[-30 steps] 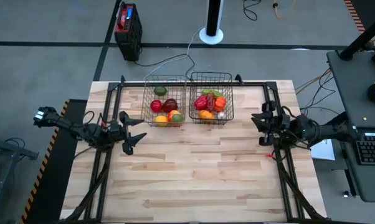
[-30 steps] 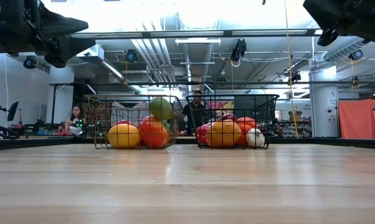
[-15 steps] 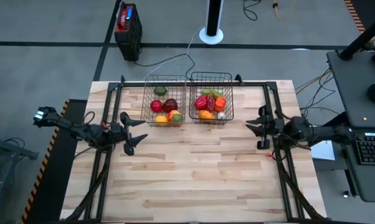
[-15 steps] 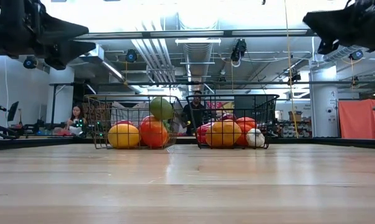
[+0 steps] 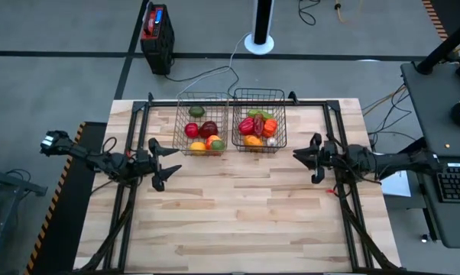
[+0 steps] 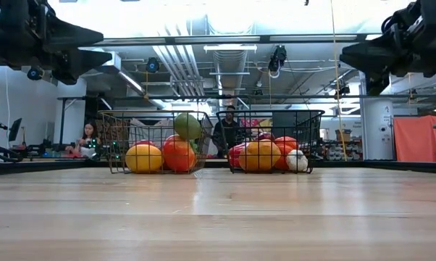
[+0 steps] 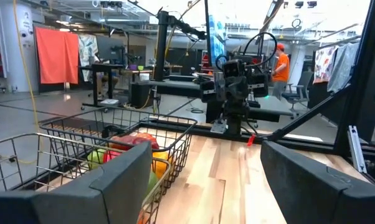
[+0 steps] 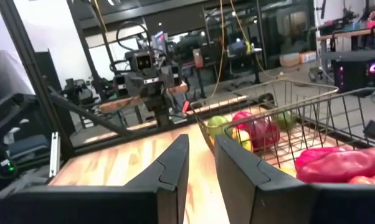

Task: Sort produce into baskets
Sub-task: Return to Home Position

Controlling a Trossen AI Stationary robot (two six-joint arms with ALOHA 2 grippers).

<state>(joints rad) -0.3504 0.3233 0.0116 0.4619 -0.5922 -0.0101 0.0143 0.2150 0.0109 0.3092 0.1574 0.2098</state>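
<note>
Two dark wire baskets stand side by side at the table's far middle, the left one (image 5: pixel 202 99) and the right one (image 5: pixel 258 93). Red, orange, yellow and green produce (image 5: pixel 203 134) lies in the left basket. More produce (image 5: pixel 257 130) fills the right one, with a white garlic bulb (image 6: pixel 296 161) among it. My left gripper (image 5: pixel 169 160) hovers level at the table's left side, open and holding nothing. My right gripper (image 5: pixel 297 153) hovers level at the right side. Its fingers (image 8: pixel 175 163) are all but shut, with a thin gap and nothing between them.
Bare wooden tabletop (image 5: pixel 238 214) stretches from the baskets to the near edge. Dark frame rails (image 5: pixel 138 114) run along the table's sides and back. A black and red box (image 5: pixel 157 30) and a white pole base (image 5: pixel 259 40) stand on the floor beyond. People (image 6: pixel 87 138) sit far behind.
My right gripper has rolled at the wrist. It has sunk a little, and its fingertips now reach further toward the table's middle. The left arm, the baskets and the produce have kept still.
</note>
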